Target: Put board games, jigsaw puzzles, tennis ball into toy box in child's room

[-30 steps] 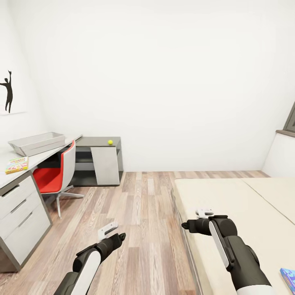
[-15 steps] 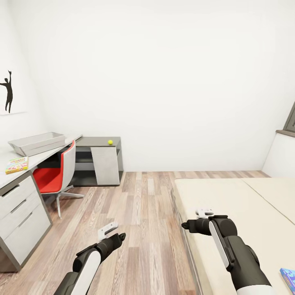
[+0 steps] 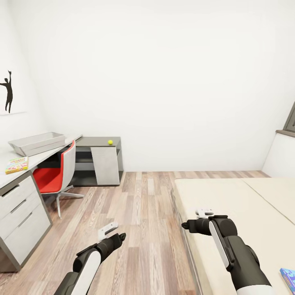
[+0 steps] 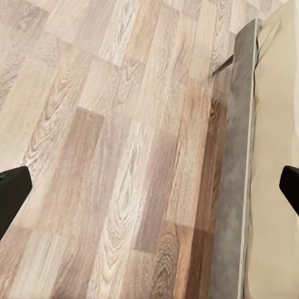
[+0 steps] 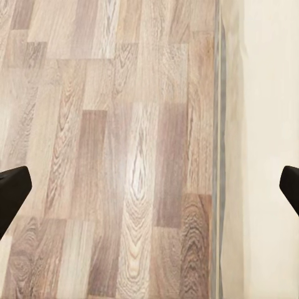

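nothing has moved since a second ago, so no toy is in hand. left gripper (image 3: 107, 230) and right gripper (image 3: 204, 212) hang wide open, empty. blue board game (image 3: 289, 278) lies on the bed (image 3: 229, 196); farther off, toy box (image 3: 37, 142) and colourful game box (image 3: 17, 164) sit on the desk (image 3: 8, 174), tennis ball (image 3: 110, 142) beyond.

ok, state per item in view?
left gripper: open, empty, over floor
right gripper: open, empty, over bed edge
toy box: on table, contents hidden
colourful game box: flat on table
tennis ball: on lower dark desk
blue box: on bed
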You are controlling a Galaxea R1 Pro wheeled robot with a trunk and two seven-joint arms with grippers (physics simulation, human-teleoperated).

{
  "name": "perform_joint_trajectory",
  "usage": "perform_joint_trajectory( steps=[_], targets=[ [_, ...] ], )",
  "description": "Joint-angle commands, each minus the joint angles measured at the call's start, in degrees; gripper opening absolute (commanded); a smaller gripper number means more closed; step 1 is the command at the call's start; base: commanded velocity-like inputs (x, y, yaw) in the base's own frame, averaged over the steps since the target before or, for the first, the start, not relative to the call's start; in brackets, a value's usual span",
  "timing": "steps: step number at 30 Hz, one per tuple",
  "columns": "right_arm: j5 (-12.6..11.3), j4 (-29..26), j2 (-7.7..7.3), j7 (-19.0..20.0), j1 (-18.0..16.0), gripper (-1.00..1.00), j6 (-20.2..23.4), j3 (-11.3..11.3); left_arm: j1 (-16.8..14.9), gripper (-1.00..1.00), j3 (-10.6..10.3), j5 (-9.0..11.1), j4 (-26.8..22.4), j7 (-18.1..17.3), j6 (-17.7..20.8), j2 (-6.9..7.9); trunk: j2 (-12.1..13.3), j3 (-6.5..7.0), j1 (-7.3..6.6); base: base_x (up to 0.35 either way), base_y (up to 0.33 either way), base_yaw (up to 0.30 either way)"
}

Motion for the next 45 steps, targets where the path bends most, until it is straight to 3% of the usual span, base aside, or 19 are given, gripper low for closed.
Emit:
perform_joint_trajectory(
  steps=[1,31,45],
  targets=[
    [-0.07,-0.04,-0.01,0.10,-0.04,1.00,0.24,-0.02,-0.04,1.00,-0.05,0.61,-0.08,0.56,0.09,0.00,-0.04,-0.07,0.00,0.000,-0.034,0.000],
    [-0.07,-0.04,-0.02,0.10,-0.04,1.00,0.24,-0.04,-0.04,1.00,-0.10,0.58,-0.08,0.56,0.09,0.00,-0.04,-0.07,0.00,0.000,-0.212,0.000],
    [-0.07,0.41,-0.23,0.53,0.04,1.00,0.02,-0.10,-0.04,1.00,0.09,0.60,-0.08,0.56,0.09,0.00,-0.04,-0.07,0.00,0.000,-0.074,0.000]
  ],
)
